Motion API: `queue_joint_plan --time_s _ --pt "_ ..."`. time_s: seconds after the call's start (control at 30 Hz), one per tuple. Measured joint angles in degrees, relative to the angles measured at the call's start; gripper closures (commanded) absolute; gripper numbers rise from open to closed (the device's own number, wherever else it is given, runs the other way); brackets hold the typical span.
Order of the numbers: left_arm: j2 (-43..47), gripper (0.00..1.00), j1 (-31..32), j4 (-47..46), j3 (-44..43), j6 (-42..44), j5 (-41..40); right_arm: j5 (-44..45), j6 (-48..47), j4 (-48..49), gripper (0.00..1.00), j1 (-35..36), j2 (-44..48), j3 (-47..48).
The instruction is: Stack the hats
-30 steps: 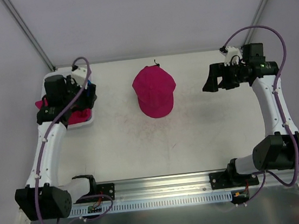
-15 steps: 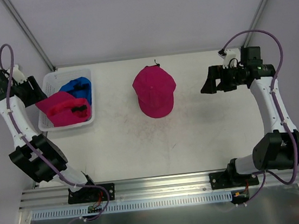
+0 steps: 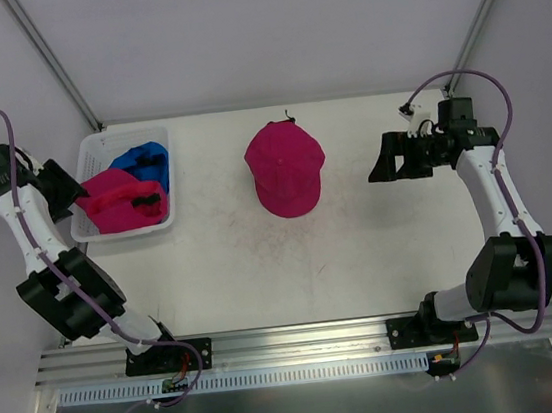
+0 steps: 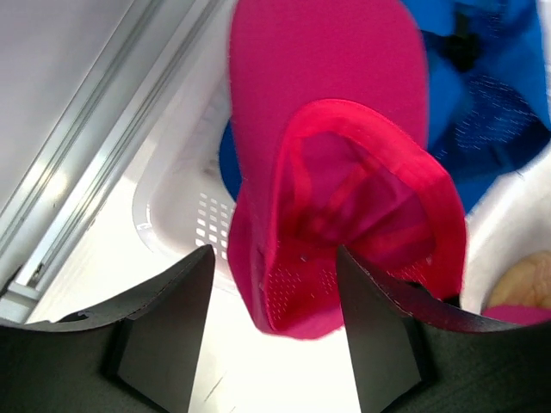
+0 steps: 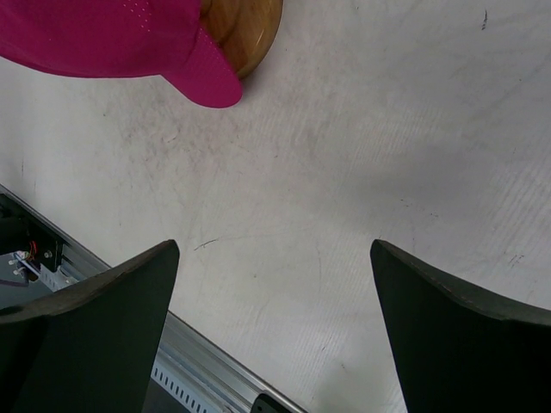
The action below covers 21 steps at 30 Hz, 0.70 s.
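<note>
Left gripper [image 4: 271, 258]: jaws half-parted astride pink hat [image 4: 327, 103], grip unclear; hat ran lengthwise straight ahead. Right gripper [image 5: 274, 249]: jaws wide, empty.

Three hats: one pink hat [image 3: 285, 168] on one table [image 3: 362, 246], a second pink hat [image 3: 114, 201] and one blue hat [image 3: 141, 160] in one white basket [image 3: 123, 232], plus one wooden disc [image 5: 250, 30].

No readable txt, labels, brand marks or nos. in any view
</note>
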<state>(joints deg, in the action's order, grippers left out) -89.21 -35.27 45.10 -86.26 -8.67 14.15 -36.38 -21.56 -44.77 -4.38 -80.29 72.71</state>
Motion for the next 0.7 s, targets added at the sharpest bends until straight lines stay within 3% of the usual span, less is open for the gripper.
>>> queue_joint_plan --time_s 0.27,0.37,0.6,0.7 --pt "-6.78 0.43 0.02 -0.04 0.0 -4.26 -3.91 -0.09 -0.11 0.39 0.0 -1.03 -0.02 -0.7" --pt "-8.85 0.49 0.02 -0.15 -0.07 -5.16 -4.76 -0.15 -0.11 1.09 0.0 -1.36 -0.15 -2.03" --pt "-14.05 0.66 0.35 -0.76 -3.13 -7.41 -5.22 -0.42 -0.11 1.7 0.0 -2.4 -2.49 -3.63" --pt "-14.62 0.86 1.27 -1.31 -5.18 -8.2 -4.83 -0.57 -0.11 1.77 0.01 -2.99 -2.73 -3.63"
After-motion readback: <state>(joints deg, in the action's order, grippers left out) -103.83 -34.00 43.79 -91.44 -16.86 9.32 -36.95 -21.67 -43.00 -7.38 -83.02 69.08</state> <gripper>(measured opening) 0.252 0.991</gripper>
